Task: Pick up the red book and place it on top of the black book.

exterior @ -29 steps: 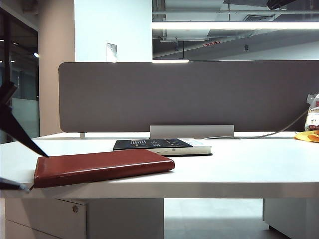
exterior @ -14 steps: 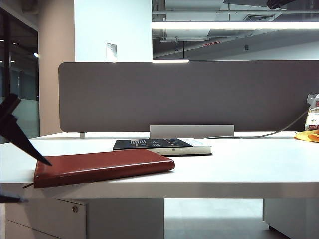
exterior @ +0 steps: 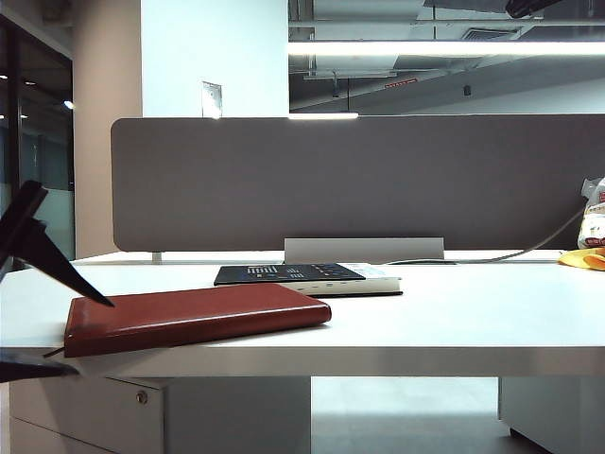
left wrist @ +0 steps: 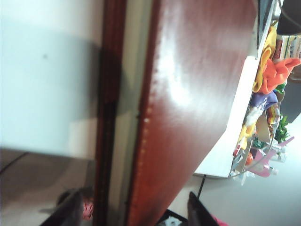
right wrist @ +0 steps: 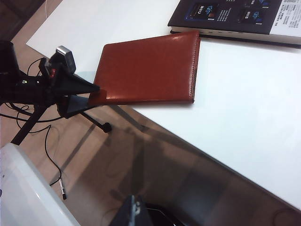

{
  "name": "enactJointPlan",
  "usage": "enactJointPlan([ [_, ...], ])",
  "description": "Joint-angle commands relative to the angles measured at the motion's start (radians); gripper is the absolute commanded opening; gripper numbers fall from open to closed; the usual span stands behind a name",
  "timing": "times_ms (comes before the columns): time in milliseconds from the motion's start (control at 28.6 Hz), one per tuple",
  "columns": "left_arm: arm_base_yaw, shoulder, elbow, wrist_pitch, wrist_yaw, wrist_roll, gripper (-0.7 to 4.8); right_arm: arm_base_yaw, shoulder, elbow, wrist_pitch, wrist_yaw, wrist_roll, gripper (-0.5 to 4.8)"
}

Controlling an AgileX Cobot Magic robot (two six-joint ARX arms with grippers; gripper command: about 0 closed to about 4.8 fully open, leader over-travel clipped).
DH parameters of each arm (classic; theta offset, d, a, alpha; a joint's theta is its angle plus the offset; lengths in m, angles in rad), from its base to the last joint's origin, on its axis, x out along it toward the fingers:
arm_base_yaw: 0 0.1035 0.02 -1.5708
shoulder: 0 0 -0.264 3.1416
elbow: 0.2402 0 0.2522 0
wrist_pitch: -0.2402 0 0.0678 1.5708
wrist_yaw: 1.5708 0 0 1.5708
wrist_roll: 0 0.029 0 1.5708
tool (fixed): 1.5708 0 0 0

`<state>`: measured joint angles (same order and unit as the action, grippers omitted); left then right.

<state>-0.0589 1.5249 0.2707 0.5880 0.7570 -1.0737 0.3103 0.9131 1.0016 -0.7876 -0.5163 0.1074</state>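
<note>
the red book (exterior: 194, 317) lies flat on the white table (exterior: 454, 322), at the table's front left corner, with one corner jutting past the table edge, as the right wrist view shows (right wrist: 148, 70). the left gripper (exterior: 61, 331) sits at that overhanging corner with its jaws spread wide: in the exterior view one dark finger (exterior: 52, 265) slants down so that its tip is over the book's top cover near the left end, and the other finger (exterior: 33, 367) lies below the level of the tabletop, so the book's corner is between them. whether either tip touches the cover cannot be told. in the left wrist view the red cover (left wrist: 188, 103) fills about a third of the frame, seen edge-on along the table's rim, and the two fingertips (left wrist: 200, 212) show at the frame's border on either side of it.

the black book (exterior: 302, 276) lies flat further back on the table, behind the red book's far right corner; in the right wrist view the two are just beside each other (right wrist: 240, 16). behind them stands a grey partition (exterior: 359, 180). at the far right of the table are an orange-yellow cloth (exterior: 581, 258) and a packet (exterior: 593, 213), well apart from both books.

the right gripper (right wrist: 134, 212) hangs off the table's front edge, above the floor and well apart from the red book; only a dark tip of it shows, and it is shut.
</note>
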Motion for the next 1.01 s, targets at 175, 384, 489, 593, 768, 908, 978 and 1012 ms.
enactJointPlan([
  [175, -0.031, 0.063, 0.001, 0.076, 0.015, -0.013, 2.77, 0.0, -0.002, 0.004, 0.006, 0.001, -0.007, 0.0],
  [384, -0.033, 0.077, 0.002, 0.126, 0.014, -0.027, 1.75, 0.0, -0.002, 0.004, 0.006, 0.002, -0.007, 0.0],
  [489, -0.033, 0.077, 0.002, 0.131, 0.014, -0.026, 1.54, 0.0, -0.002, 0.004, 0.006, 0.002, -0.007, 0.0],
  [593, -0.033, 0.077, 0.002, 0.133, 0.013, -0.025, 1.12, 0.0, -0.002, 0.004, 0.006, 0.002, -0.007, 0.0],
  [768, -0.034, 0.077, 0.002, 0.136, 0.014, -0.008, 0.6, 0.0, -0.002, 0.004, 0.006, 0.001, -0.007, 0.0],
  [908, -0.036, 0.077, 0.002, 0.153, 0.029, 0.004, 0.25, 0.0, -0.002, 0.004, 0.006, 0.001, -0.007, 0.0],
  [978, -0.038, 0.077, 0.002, 0.17, 0.035, 0.008, -0.06, 0.0, -0.002, 0.004, 0.006, 0.001, -0.007, 0.0],
  [1012, -0.038, 0.077, 0.002, 0.175, 0.039, 0.008, -0.06, 0.0, -0.002, 0.004, 0.006, 0.001, -0.007, 0.0],
])
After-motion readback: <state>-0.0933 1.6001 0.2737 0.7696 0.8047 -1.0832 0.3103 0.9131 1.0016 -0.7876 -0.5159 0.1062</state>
